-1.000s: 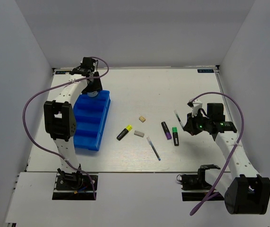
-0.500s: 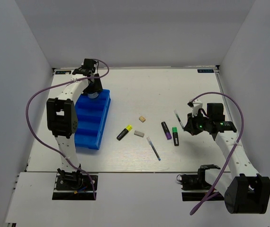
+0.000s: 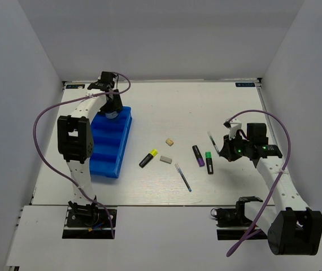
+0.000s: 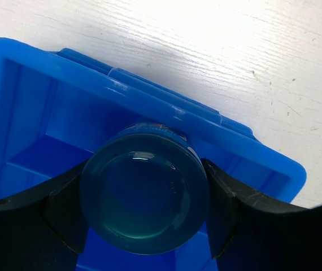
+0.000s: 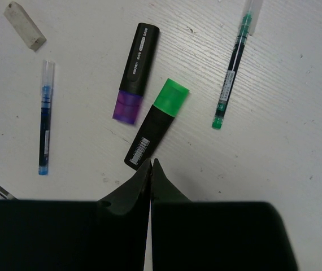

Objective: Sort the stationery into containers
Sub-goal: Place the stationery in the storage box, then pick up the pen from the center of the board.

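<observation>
Robotics lab test cell: white table (image 3: 217, 101) boxed by plain walls (image 3: 166, 34) at 9, 12, 3 o'clock; L arm (image 3: 73, 141) + R arm (image 3: 277, 175) w/ purple cables (image 3: 35, 130) bolted at 6.

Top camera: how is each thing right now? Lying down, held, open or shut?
Teal jar: gripped over the end compartment of the blue tray.
Left gripper: jaws closed on the jar.
Right gripper: jaws shut, empty.
Yellow highlighter: capped, lying loose.
Purple highlighter: capped, lying loose.
Green highlighter: capped, lying loose.
Blue pen: lying loose.
Green pen: lying loose.
Beige eraser: lying loose.
White eraser: lying loose.
</observation>
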